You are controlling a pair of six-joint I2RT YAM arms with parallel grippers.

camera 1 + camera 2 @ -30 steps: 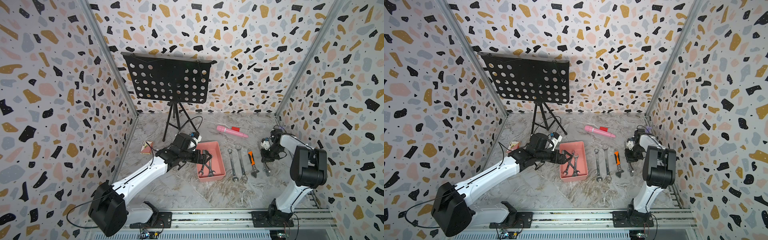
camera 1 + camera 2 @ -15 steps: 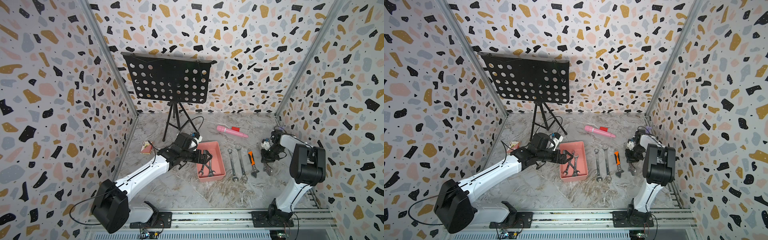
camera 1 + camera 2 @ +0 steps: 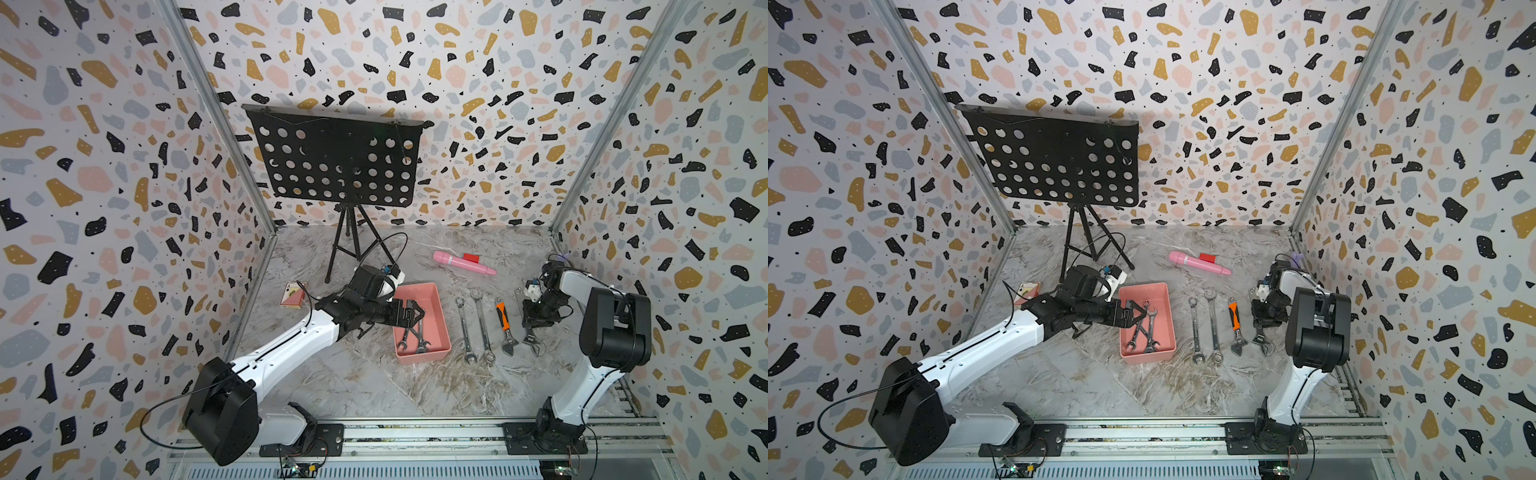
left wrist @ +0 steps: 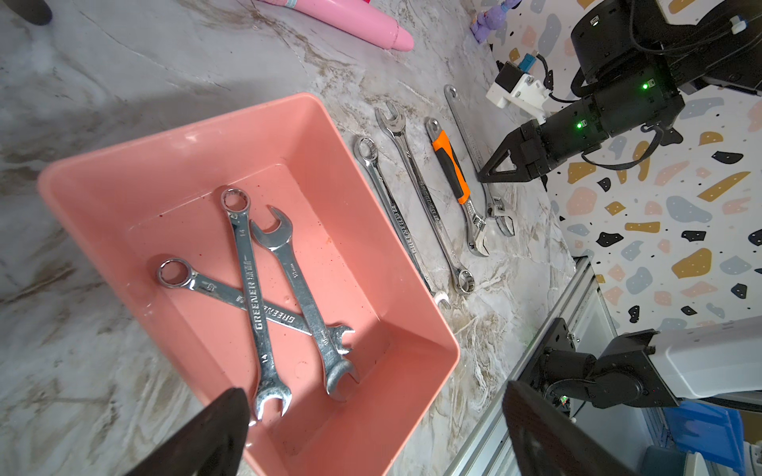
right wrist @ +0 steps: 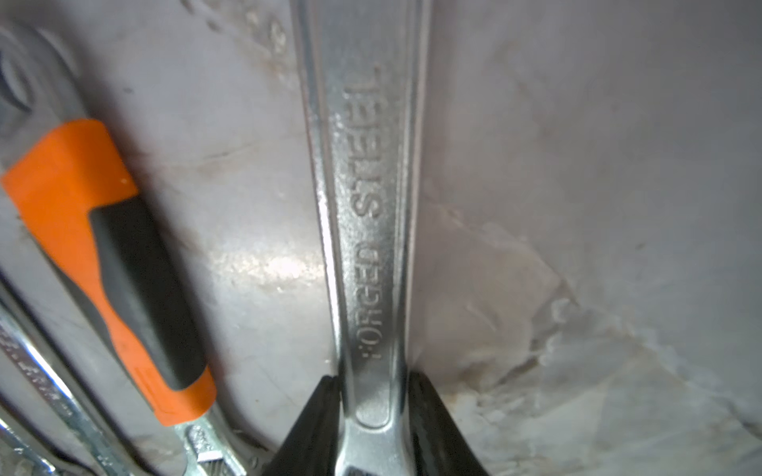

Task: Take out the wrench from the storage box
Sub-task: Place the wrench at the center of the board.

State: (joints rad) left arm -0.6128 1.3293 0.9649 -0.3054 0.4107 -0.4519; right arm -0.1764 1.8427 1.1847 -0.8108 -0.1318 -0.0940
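We see the salmon-pink storage box (image 3: 424, 358) mid-table, open-topped and shallow, holding three chrome wrenches (image 4: 264, 288) crossed in a heap. The left gripper (image 3: 414, 314) hovers over the box's far half, jaws spread wide, nothing in them. The right gripper (image 5: 373, 381) straddles the handle of a bare steel adjustable wrench (image 5: 371, 185) lying on the table (image 3: 374, 386) right of the box; pressing or just flanking, we cannot tell. Versus a second ago, box, wrenches and arms sit about the same. That wrench's head is cut off in the right wrist view.
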